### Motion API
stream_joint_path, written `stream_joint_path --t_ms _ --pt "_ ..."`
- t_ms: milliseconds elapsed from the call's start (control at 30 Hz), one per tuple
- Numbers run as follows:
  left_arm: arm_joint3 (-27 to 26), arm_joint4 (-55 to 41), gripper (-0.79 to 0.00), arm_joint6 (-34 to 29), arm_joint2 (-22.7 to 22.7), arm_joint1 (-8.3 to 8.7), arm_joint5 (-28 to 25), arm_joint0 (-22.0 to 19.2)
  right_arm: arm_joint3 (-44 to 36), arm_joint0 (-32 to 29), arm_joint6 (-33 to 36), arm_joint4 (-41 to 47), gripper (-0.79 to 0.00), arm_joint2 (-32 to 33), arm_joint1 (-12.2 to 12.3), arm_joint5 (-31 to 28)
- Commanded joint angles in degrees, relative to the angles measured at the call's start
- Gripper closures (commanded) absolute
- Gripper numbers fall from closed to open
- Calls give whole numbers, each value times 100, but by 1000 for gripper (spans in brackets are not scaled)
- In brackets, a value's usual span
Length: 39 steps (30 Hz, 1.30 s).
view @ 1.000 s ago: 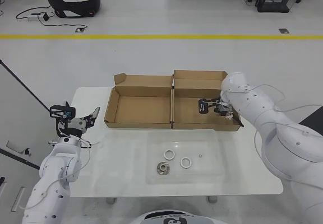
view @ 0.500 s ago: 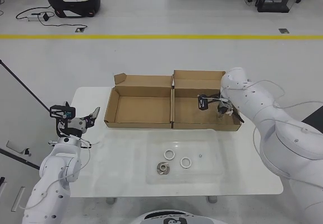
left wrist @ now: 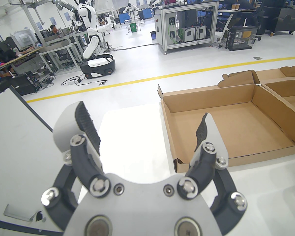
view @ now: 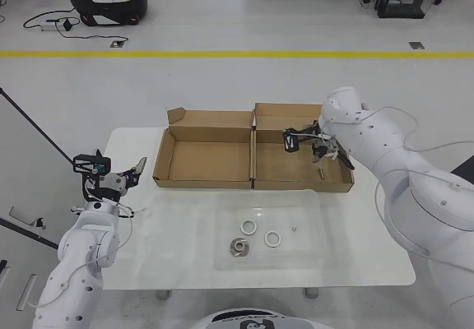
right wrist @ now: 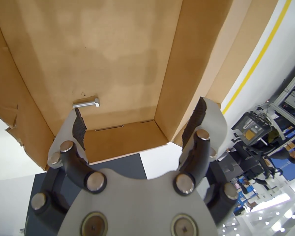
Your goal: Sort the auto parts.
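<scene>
Pale shop floor with a yellow line ran behind the white table. That was my top view. Two open cardboard boxes sat side by side at the far edge, left box and right box, walls touching. In front of them lay a clear tray holding two white rings, a metal hub and one tiny part I could not identify. My right gripper hung over the right box, and a bolt lay on that box's floor just beside it. My left gripper sat near the table's left edge, well apart from the tray.

Left wrist camera next: the left gripper had its jaws spread wide, with white tabletop beneath. The left box was near, its brown floor in sight. Workbenches stood across the floor beyond.

Right wrist camera: the right gripper had its jaws spread wide too, looking down into the right box. The bolt lay flat on the cardboard near the box's end wall, close by one fingertip. Whether they touched, I could not tell.
</scene>
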Motion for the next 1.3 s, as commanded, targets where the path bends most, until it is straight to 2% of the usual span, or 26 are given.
stream_joint_path --t_ms 0,167,300,500,700,900,1267 --pt "0 0 -785 0 0 0 0 0 -150 25 -274 -183 -785 0 57 0" --pt "0 0 -785 0 0 0 0 0 -475 98 -770 -521 -785 0 149 0" --pt "0 0 -785 0 0 0 0 0 -854 229 -1976 -1396 -785 0 396 0" --pt "0 0 -785 0 0 0 0 0 -1136 452 -4223 -2927 -785 0 750 0" --pt "0 0 -785 0 0 0 0 0 -1052 531 -5792 -4160 -785 0 887 0" --pt "0 0 -785 0 0 0 0 0 -1404 516 -5792 -4020 -785 0 974 0" --pt "0 0 -785 0 0 0 0 0 -1423 497 -5749 -4034 -785 0 974 25"
